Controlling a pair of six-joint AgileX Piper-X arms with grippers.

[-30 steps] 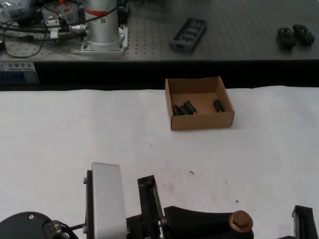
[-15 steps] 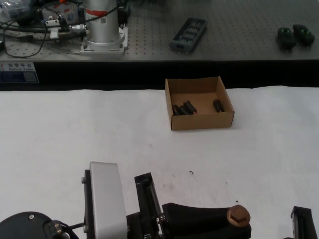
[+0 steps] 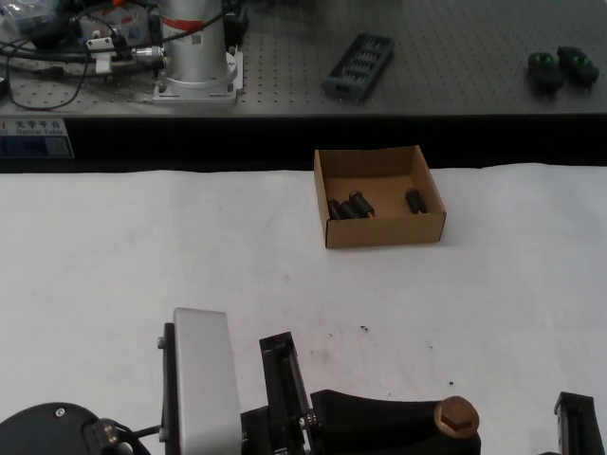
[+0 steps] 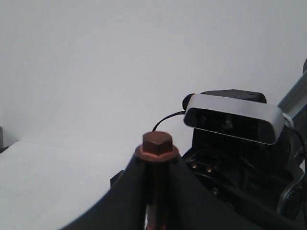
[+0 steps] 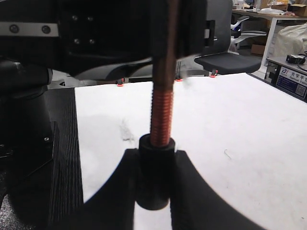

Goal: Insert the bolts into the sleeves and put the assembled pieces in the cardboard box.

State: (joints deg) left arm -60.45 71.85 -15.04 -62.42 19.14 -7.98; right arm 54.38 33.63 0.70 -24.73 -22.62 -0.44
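With our left fingers (image 4: 122, 196) we grip the bolt (image 4: 156, 145) just under its hex head, head uppermost. Our right fingers (image 5: 194, 191) are clamped on the black sleeve (image 5: 154, 175), and we see the bolt's threaded end sitting in the sleeve's mouth. Both hang over the near edge of the white tabletop (image 3: 142, 246). Well beyond stands the box (image 3: 384, 230), with several dark pieces (image 3: 349, 207) lying inside.
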